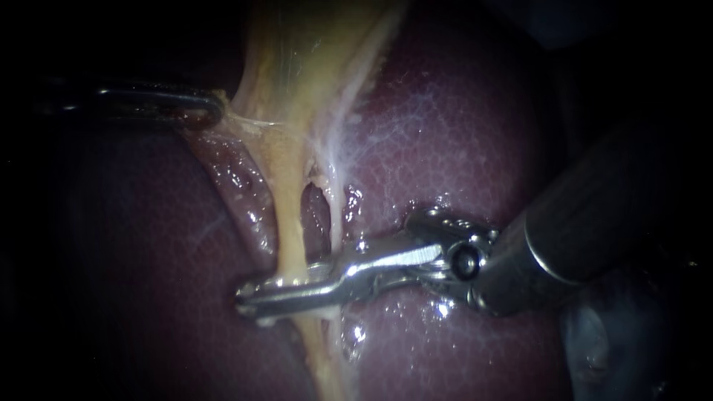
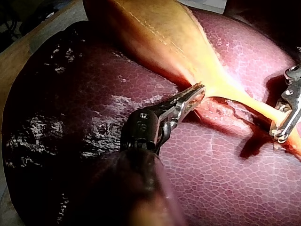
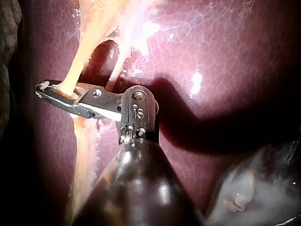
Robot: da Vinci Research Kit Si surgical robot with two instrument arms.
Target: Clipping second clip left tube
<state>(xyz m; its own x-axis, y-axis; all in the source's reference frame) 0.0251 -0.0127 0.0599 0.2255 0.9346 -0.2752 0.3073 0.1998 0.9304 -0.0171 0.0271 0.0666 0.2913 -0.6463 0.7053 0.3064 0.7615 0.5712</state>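
Note:
The yellow left tube (image 1: 288,223) runs down from the gallbladder (image 1: 312,52) over the dark red liver (image 1: 445,111). My right instrument (image 1: 249,297) reaches across from the right, its long jaws closed on this tube from both sides low down. The right wrist view shows the left tube (image 3: 77,66) passing between the jaws of the right instrument (image 3: 44,89). I cannot make out a clip. A paler right tube (image 1: 336,215) passes behind the jaws. My left instrument (image 1: 212,111) grips the gallbladder's edge; its jaws, at the left instrument's tip (image 2: 194,95), pinch gallbladder tissue (image 2: 155,28).
A dark window (image 1: 316,215) opens between the two tubes above the right instrument's jaws. Pale material (image 3: 244,197) lies beside the right shaft. A tan surface (image 2: 19,56) borders the liver (image 2: 70,103) beyond the left instrument.

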